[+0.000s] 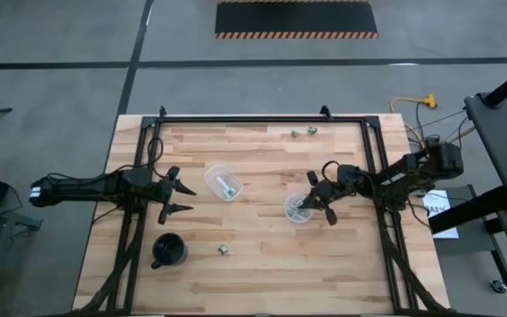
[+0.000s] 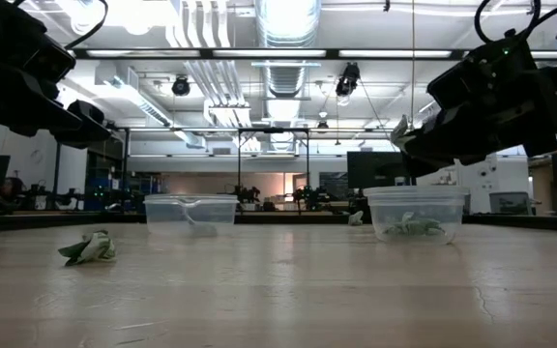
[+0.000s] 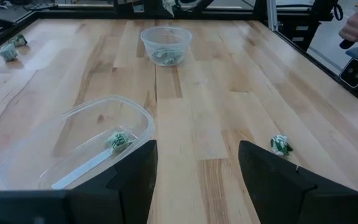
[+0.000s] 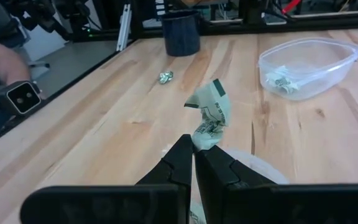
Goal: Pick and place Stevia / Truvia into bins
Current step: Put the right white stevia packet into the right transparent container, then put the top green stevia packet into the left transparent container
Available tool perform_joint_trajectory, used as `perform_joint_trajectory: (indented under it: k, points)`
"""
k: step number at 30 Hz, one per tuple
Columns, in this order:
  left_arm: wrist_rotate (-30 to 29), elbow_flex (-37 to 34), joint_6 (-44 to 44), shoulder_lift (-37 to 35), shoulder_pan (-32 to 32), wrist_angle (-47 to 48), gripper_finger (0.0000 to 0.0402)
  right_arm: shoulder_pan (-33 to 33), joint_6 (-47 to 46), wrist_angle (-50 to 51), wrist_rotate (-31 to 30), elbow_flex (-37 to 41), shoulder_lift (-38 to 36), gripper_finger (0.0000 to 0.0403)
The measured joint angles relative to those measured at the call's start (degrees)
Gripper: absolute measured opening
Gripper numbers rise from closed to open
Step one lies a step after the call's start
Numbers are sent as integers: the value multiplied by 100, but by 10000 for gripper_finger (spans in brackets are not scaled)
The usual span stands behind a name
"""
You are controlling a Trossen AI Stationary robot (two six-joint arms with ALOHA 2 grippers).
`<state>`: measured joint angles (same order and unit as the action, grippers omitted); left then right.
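The right gripper (image 4: 193, 163) hangs just above the right bin (image 1: 298, 210), fingers pinched tight on a crumpled green-and-white sweetener packet (image 4: 210, 118) that sticks up from the tips. That bin already holds at least one packet; the left bin (image 1: 223, 182), near the left arm, holds one as well. Loose packets remain on the table (image 1: 262, 264): one (image 1: 223, 250) near the black cup (image 1: 169, 251), two more (image 1: 303, 132) at the far edge. The left gripper (image 1: 176, 195) waits beside the left bin, fingers spread, holding nothing. Judged step: drop into the right bin — not yet done. Risks: the grip is at the packet's lower edge only, so the light paper may cling to one finger pad on opening, or flutter and land outside the rim if released off-centre. Lowering too far could tip or shove the bin, since its thin wall gives approx. no resistance. Check tip position over the bin's centre before opening.
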<state>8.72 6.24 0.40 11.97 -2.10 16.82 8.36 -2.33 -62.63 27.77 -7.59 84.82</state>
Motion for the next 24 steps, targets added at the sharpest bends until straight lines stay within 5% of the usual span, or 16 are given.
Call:
perform_joint_trajectory:
  k: [13,24]
  points:
    - [1,0,0,-2,1,-2,209,0,-207,94,78,-152,162,15]
    - [1,0,0,-2,1,-2,209,0,-371,77,76,-152,155,105]
